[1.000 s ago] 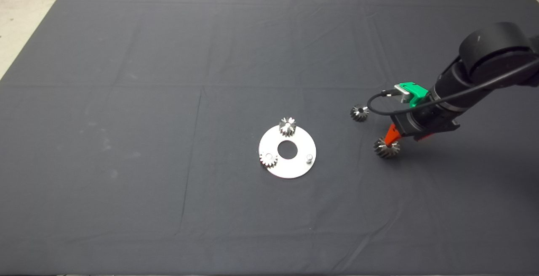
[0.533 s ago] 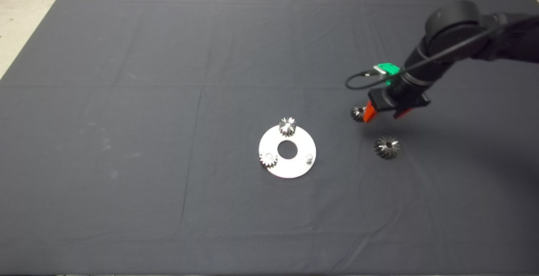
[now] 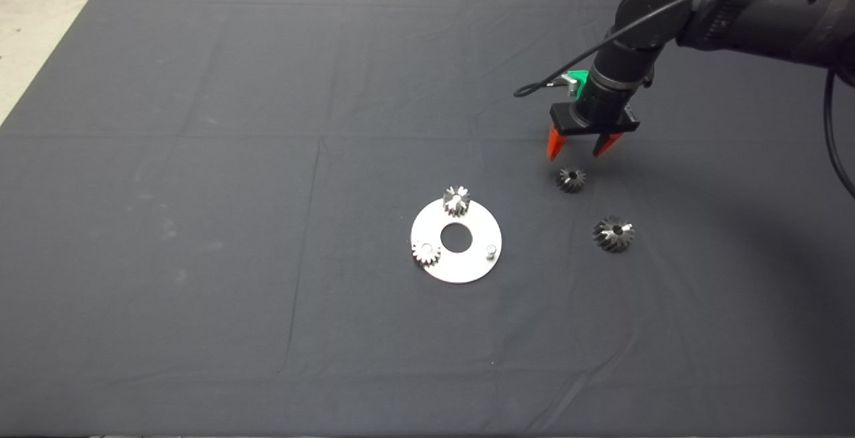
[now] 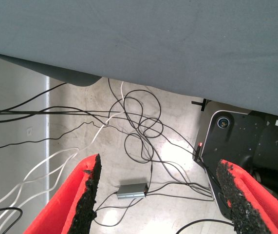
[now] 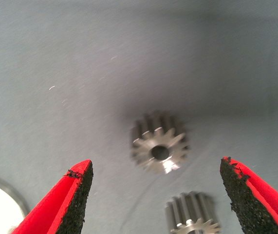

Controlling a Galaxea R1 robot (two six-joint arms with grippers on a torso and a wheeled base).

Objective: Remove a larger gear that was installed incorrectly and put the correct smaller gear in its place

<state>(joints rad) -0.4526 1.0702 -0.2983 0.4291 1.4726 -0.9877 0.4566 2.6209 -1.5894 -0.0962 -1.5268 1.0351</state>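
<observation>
The right pincer (image 3: 578,147) hovers with fingers spread wide, holding nothing, just above the small shiny steel conical smaller gear (image 3: 571,178) lying on the tabletop's dark cloth mat (image 3: 200,157). The widest steel larger gear (image 3: 614,233) lies near it. The left pincer (image 4: 160,195), fingers apart, hangs over cabled floor (image 4: 129,146).

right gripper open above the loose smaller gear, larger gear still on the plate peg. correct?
Not quite. The larger gear lies loose on the mat, off the plate, as the head view shows. The right gripper is open above the smaller gear.
</observation>
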